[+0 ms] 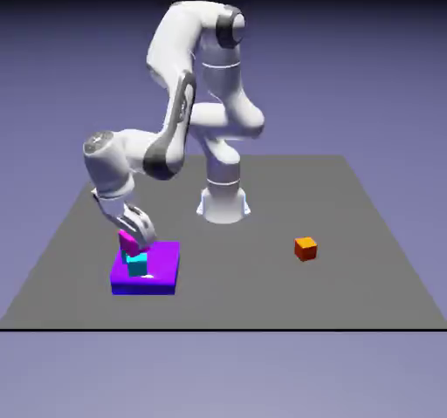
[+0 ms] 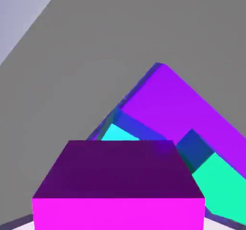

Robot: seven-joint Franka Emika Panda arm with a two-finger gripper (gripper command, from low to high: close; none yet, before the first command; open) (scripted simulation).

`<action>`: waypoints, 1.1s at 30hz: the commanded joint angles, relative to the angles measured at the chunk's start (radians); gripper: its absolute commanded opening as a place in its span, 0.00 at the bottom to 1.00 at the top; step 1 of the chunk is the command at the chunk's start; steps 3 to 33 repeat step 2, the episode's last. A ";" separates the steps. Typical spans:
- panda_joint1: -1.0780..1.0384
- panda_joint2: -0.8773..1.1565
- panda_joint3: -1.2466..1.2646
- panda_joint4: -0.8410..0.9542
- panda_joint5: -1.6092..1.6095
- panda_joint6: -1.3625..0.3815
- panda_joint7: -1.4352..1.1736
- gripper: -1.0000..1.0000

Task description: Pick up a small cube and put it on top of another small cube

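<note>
Gripper (image 1: 138, 237) clamped on smooth magenta cube (image 1: 129, 243), tilted, above or against teal cubes (image 1: 137, 265); contact unclear. Teal cubes on flat glossy purple square block (image 1: 161, 270). Surface (image 1: 253, 294) matte dark gray. Small orange cube (image 1: 306, 249), sharp-edged, well apart.

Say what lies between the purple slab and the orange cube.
Only bare grey tabletop separates the purple slab from the orange cube, as the exterior view shows.
</note>
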State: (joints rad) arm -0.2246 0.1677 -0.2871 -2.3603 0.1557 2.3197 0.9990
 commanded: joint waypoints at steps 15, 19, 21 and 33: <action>0.002 -0.028 -0.005 0.017 -0.015 -0.043 0.011 1.00; 0.002 -0.028 -0.005 0.017 -0.015 -0.043 0.011 1.00; 0.002 -0.028 -0.005 0.017 -0.015 -0.043 0.011 1.00; 0.002 -0.028 -0.005 0.017 -0.015 -0.043 0.011 1.00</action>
